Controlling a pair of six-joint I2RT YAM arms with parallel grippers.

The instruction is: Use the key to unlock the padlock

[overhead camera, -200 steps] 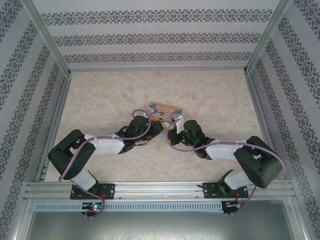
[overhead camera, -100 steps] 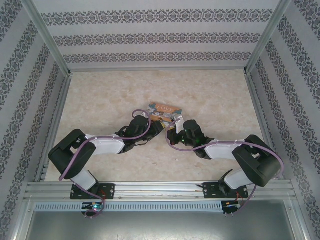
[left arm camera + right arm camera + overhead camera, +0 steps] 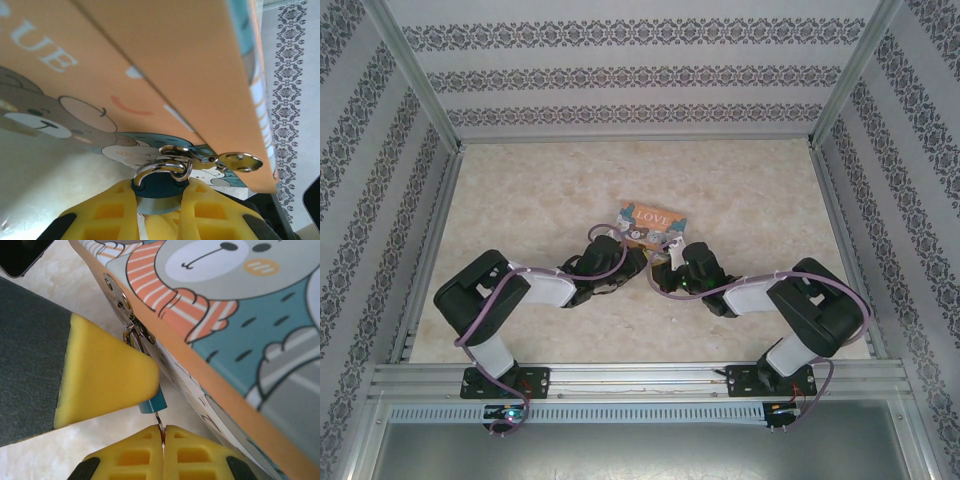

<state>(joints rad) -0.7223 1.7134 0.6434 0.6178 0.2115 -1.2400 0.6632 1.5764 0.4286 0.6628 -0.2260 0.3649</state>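
Gripping the small teal padlock (image 3: 156,184) by its body, the left gripper (image 3: 159,196) has its yellow fingers (image 3: 112,212) pressed against either side of it, low on the near side of a tin box (image 3: 653,222) that lies on the pale marbled table (image 3: 520,200). The lock's silvery shackle (image 3: 161,169) is hooked through the metal clasp (image 3: 235,161) on the tin's orange side wall, so the lock hangs touching the tin. The lid reads "LOVE" in pale capitals in the top view. In the left wrist view some white letters run off the edge and cannot be read whole, beside a cartoon bear. In the right wrist view the lid also carries a grey bear in an orange-striped scarf. Just below the lock, the key (image 3: 159,424) shows as a thin sliver of metal rising to the bottom of the teal body. Whether it is fully seated cannot be told. The right gripper (image 3: 163,436) is closed tight on the key, its two yellow pads meeting around the sliver.
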